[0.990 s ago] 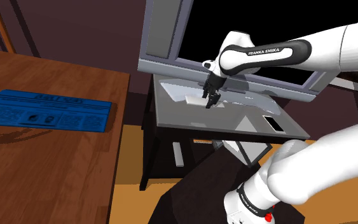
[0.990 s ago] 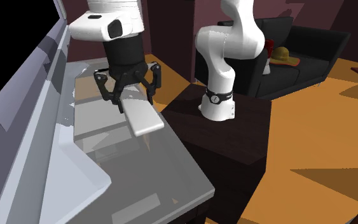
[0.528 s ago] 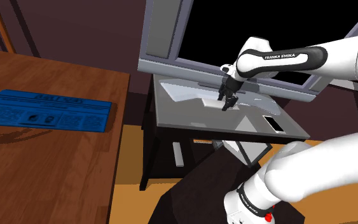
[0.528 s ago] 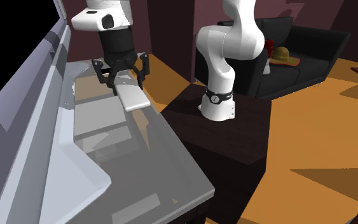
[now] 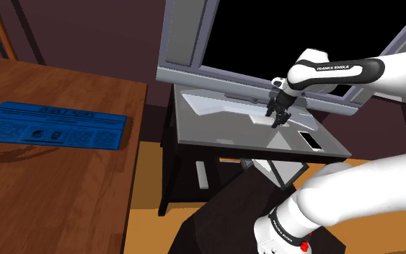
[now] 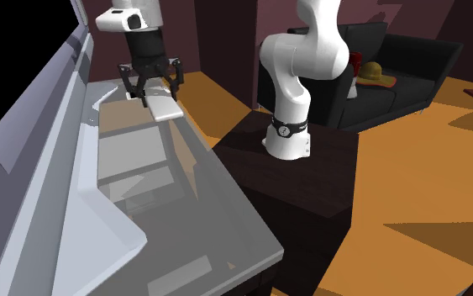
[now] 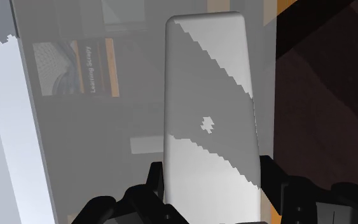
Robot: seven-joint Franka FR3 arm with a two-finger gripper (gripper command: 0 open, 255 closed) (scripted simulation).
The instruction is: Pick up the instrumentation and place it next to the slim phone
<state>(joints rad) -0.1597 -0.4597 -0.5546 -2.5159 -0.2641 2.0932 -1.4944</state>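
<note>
The instrumentation is a flat, plain white slab with rounded corners (image 7: 209, 114). My gripper (image 7: 212, 191) is shut on it, a black finger (image 7: 155, 183) against each long side. In the shoulder view the gripper (image 5: 275, 121) holds the slab (image 5: 265, 120) just above the glass tabletop (image 5: 215, 133), a short way to the left of the slim phone (image 5: 310, 140), which lies flat near the table's right end. The second exterior view has the gripper (image 6: 152, 94) and slab (image 6: 165, 108) over the far part of the glass table (image 6: 192, 227).
A large television with a grey frame and a black screen borders the table's far side. A wooden table with a blue mat (image 5: 50, 124) stands at the shoulder view's left. Under the glass lies a book (image 7: 75, 69). A dark sofa (image 6: 394, 67) is behind the stand (image 6: 310, 177).
The arm has carried the white slab across the glass table toward the shoulder view's right, closer to the phone. The grip has stayed shut on it.
</note>
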